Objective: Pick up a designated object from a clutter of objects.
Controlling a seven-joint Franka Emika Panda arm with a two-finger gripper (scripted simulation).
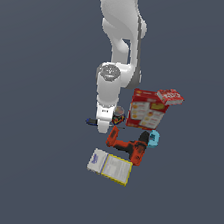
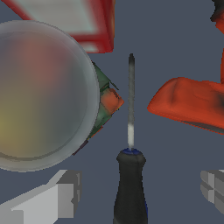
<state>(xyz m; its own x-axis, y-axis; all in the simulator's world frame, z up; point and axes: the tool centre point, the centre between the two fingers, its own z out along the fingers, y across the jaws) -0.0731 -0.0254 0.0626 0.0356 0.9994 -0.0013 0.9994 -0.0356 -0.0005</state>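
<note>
**Entry: screwdriver between parted fingers, clutter close on both sides**

Exterior view. Arm descends vertically over the group; gripper (image 1: 102,128) low, at the level of the items. Screwdriver (image 1: 91,121): its blue handle end shows, projecting toward the exterior view's left from behind the gripper, and its thin shaft to the right. Can (image 1: 118,116) just beside the gripper; cracker box (image 1: 145,110) upright beyond it, small red box (image 1: 169,96) on top. Orange drill (image 1: 128,145) near, teal item (image 1: 153,138) at its far end, flat box (image 1: 110,166) apart. Vertical approach judged to suit the tight gap.

Wrist view. Screwdriver (image 2: 130,175) lies on the floor, handle centred between the two fingers (image 2: 61,194), shaft pointing away. Fingers spread, one on each side, neither touching the handle. Can (image 2: 43,94) beside the shaft on one side, drill (image 2: 192,105) on the other, both clear of it. Alignment appears right for closing across the handle.
</note>
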